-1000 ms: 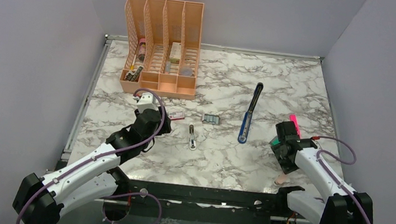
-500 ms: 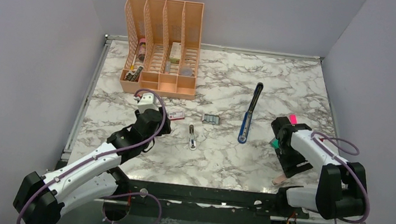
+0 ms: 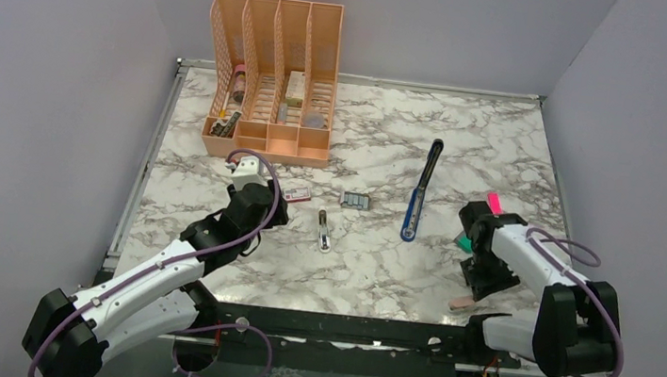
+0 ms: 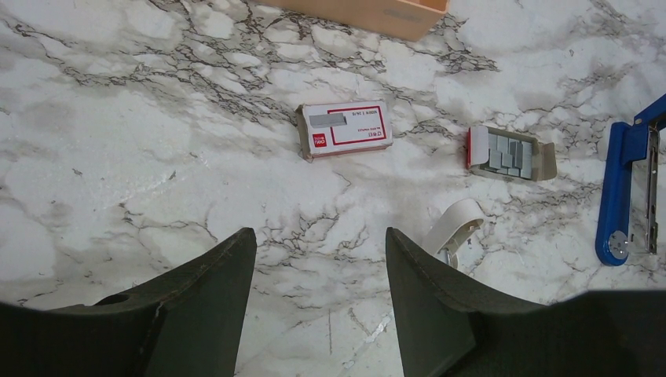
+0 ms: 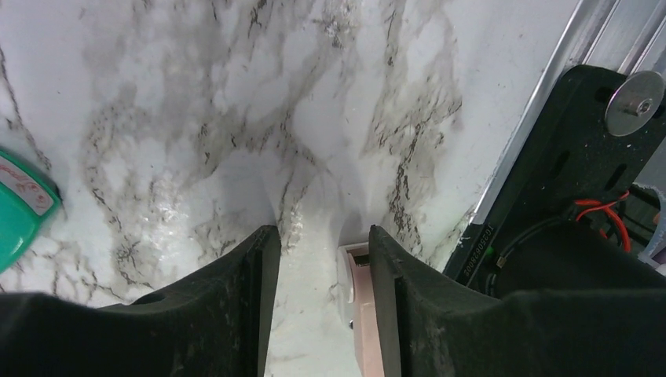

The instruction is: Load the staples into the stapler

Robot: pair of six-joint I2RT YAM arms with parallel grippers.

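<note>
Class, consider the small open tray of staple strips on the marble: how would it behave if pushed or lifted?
The tray looks like thin card, so a firm squeeze would probably crush it. It lies flat and low, so a push should slide it, not tip it. Its top is open; tilting may spill the staple strips.

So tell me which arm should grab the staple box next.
Left. The left pincer is open and hovers just short of the staples, nothing between. The right pincer is far off, on the other side of the stapler.
</note>
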